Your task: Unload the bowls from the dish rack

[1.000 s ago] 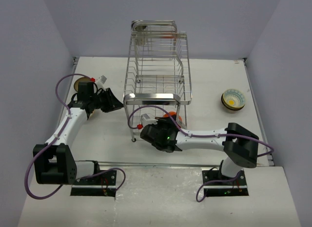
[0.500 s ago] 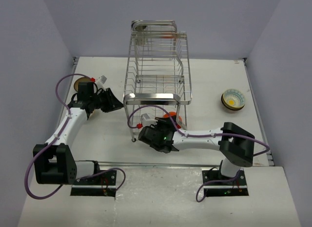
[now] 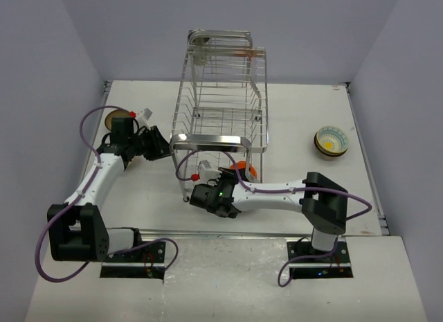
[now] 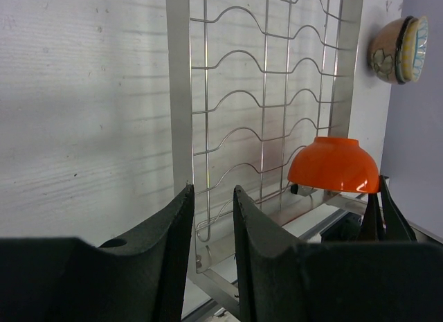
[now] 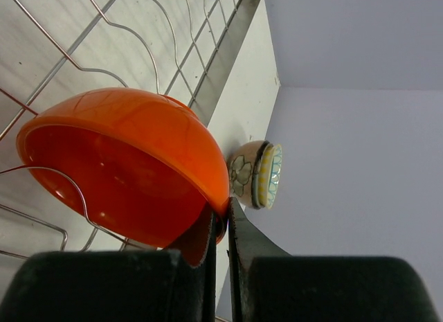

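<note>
Right hand [image 5: 221, 224]: 2 fingers pinched on the rim of the orange bowl [image 5: 131, 152]. I see 1 wire of the dish rack [image 5: 227, 52] crossing the bowl's hollow. Beyond it, the pale patterned bowl [image 5: 255, 175] on the counter [image 5: 255, 86].

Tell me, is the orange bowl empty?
Empty. The right wrist view looks into the orange bowl: only bare shiny inside.

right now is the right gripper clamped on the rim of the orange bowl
Yes, the right wrist view shows the right gripper pinched shut on the rim of the orange bowl.
</note>
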You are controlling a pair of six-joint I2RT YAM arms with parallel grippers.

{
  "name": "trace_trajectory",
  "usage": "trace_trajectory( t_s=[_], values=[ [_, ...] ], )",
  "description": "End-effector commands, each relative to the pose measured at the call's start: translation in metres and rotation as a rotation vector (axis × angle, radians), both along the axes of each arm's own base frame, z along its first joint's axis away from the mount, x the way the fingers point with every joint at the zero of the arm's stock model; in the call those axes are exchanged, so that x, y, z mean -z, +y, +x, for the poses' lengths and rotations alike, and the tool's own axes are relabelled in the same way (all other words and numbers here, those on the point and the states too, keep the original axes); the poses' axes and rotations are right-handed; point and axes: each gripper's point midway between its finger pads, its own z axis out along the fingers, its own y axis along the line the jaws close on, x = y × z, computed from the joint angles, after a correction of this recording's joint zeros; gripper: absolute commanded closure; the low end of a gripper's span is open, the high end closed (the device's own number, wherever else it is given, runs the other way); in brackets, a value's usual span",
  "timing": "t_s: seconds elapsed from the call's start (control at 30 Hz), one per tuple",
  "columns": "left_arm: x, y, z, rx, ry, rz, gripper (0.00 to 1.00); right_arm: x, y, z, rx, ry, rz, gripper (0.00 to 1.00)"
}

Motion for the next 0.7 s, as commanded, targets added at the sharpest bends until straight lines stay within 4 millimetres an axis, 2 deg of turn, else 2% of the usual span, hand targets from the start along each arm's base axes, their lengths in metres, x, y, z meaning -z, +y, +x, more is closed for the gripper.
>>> trace_trajectory(
  t_s=[0.0, 0.2, 0.27, 0.3, 0.4, 0.5, 0.63, 0.67],
  values=[
    [-0.006, -0.005, 0.000, 0.030, -0.040, -0.017, 0.70, -0.029, -0.014, -0.003, 0.066, -0.114, 0.037, 1.00],
    [-0.001, -0.006, -0.002, 0.027, -0.029, -0.025, 0.70, -0.031, -0.021, -0.005, 0.099, -0.170, 0.080, 1.00],
    [0.001, -0.006, -0.002, 0.026, -0.029, -0.024, 0.70, -0.036, -0.030, -0.007, 0.117, -0.197, 0.025, 1.00],
    [0.001, -0.006, -0.002, 0.026, -0.028, -0.024, 0.70, -0.045, -0.030, -0.008, 0.130, -0.229, 0.056, 1.00],
    [0.002, -0.007, -0.002, 0.030, -0.025, -0.028, 0.70, -0.045, -0.016, -0.010, 0.101, -0.261, 0.058, 1.00],
    [0.002, -0.007, -0.003, 0.034, -0.028, -0.027, 0.70, -0.044, -0.014, -0.008, 0.090, -0.285, 0.058, 1.00],
    [0.005, -0.006, -0.003, 0.032, -0.026, -0.020, 0.70, -0.058, -0.017, -0.008, 0.093, -0.328, 0.148, 1.00],
    [0.007, -0.006, -0.003, 0.032, -0.022, -0.020, 0.70, -0.070, -0.020, -0.008, 0.098, -0.344, 0.196, 1.00]
  ],
)
